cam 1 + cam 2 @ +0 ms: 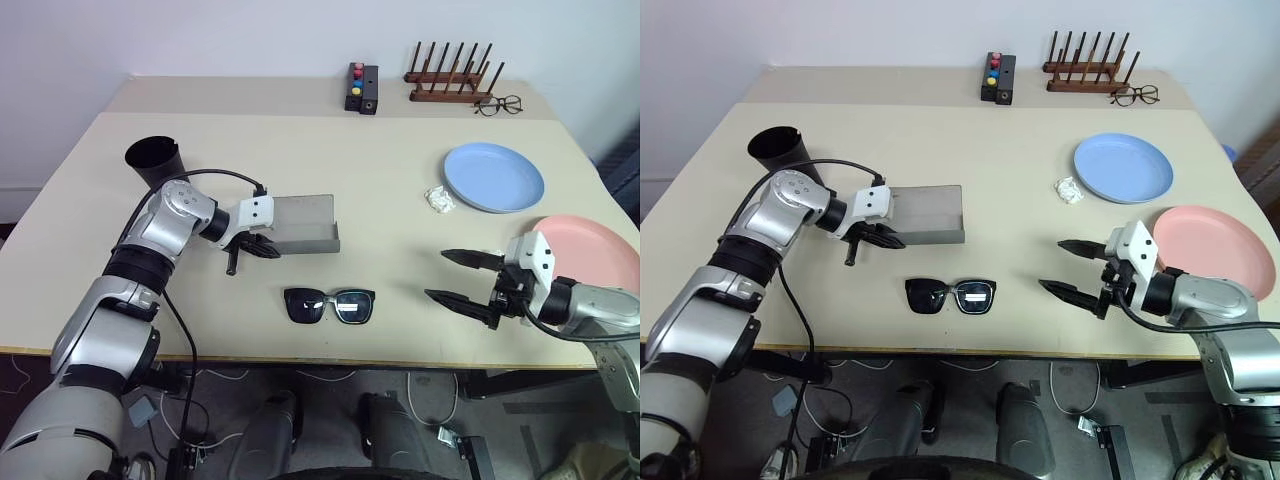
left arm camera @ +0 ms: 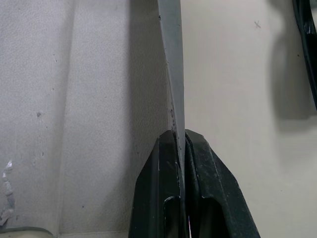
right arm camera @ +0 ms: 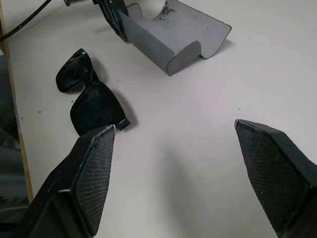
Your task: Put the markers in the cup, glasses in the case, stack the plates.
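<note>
**Sunglasses loose at near edge, left gripper pinching case wall**

Nearest the camera: black thick-framed sunglasses with dark lenses (image 1: 329, 305), lying flat on the beige table (image 1: 380, 180) near its front edge, arms folded, touching neither gripper.

Left gripper (image 1: 262, 247): arm reaches forward with the elbow bent, wrist turned inward so the fingers point right and down. Fingers clamped together on the thin near-left wall of the grey rectangular hard glasses case (image 1: 303, 224); left wrist view shows the grey edge running straight into the pinch between the two black pads (image 2: 163, 168). Case sits open on the table just behind the sunglasses. A short dark stick-like piece hangs below the gripper; can't tell what it is.

Right gripper (image 1: 460, 277): forearm comes in low from the right, roughly level, pointing left toward the sunglasses. Fingers spread wide, nothing between them, well short of the sunglasses. Right wrist view: both textured pads (image 3: 96, 173) apart, sunglasses and case beyond them.

Tall black tapered plastic cup (image 1: 155, 160) stands behind the left arm, far-left of the case.

Light blue round plastic plate (image 1: 493, 177) lies right of centre, with a small crumpled white scrap (image 1: 439, 199) just beside its left rim. Pink round plastic plate (image 1: 590, 250) sits nearer the right edge, partly behind the right gripper's wrist. Plates apart, not stacked.
</note>
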Available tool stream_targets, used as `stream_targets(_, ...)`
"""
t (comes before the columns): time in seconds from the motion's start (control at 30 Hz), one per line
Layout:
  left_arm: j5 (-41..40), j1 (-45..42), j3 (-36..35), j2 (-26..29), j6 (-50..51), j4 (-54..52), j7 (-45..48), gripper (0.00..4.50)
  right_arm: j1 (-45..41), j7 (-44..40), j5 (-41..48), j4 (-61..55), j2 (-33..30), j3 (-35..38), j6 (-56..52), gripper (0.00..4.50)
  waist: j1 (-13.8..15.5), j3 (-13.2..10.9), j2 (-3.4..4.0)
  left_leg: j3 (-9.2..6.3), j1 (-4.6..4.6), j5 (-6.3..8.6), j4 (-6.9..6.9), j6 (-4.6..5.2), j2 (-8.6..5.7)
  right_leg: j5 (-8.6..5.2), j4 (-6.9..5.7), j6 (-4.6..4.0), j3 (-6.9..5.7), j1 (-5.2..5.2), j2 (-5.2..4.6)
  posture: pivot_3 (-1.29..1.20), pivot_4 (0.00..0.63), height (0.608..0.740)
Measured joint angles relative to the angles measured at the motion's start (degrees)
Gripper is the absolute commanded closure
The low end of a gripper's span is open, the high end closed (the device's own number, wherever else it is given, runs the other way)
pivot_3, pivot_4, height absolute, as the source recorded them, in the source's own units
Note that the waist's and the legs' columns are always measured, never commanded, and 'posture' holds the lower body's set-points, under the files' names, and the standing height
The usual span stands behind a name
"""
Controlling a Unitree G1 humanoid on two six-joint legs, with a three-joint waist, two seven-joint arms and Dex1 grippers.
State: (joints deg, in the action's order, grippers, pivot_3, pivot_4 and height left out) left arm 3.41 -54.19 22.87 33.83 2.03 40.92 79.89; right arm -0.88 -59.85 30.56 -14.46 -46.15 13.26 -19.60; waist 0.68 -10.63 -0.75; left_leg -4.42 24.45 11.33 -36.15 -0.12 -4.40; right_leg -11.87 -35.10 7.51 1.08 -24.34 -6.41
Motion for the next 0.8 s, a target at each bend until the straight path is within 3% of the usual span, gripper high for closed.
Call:
stream_targets(0.33,1.0,-0.3,-0.3,-0.1,-1.3,0.9,0.2,4.43,-0.1,0.4,0.1,0.0,0.0,0.6,0.0,0.56,-0.1,0.0,0.00,0.00,-0.01,0.00,0.00,0.00,0.00,0.08,-0.01,0.14,-0.01,0.00,0.01,0.00,0.150,0.740)
stream_targets(0.43,1.7,-0.2,-0.3,0.2,-1.1,1.0,0.7,3.54,-0.1,0.4,0.1,0.0,0.0,0.6,0.0,0.56,-0.1,0.0,0.00,0.00,-0.01,0.00,0.01,0.00,0.01,0.08,-0.01,0.15,-0.01,0.00,0.02,0.00,0.150,0.740)
stream_targets(0.53,2.4,-0.1,-0.3,0.9,-0.9,0.6,1.1,2.14,-0.1,0.4,0.1,0.0,0.0,0.6,0.0,0.56,-0.1,0.0,0.00,0.00,-0.01,0.00,0.01,0.00,0.01,0.08,-0.01,0.14,-0.01,0.00,0.02,0.00,0.150,0.740)
stream_targets(0.8,-2.3,0.7,-6.4,2.7,2.8,-2.7,2.5,2.14,-0.1,0.4,0.1,0.0,0.0,0.6,0.0,0.56,-0.1,0.0,-0.01,-0.01,-0.01,0.00,0.00,0.00,0.01,0.08,-0.02,0.15,-0.01,0.00,0.02,0.00,0.150,0.740)
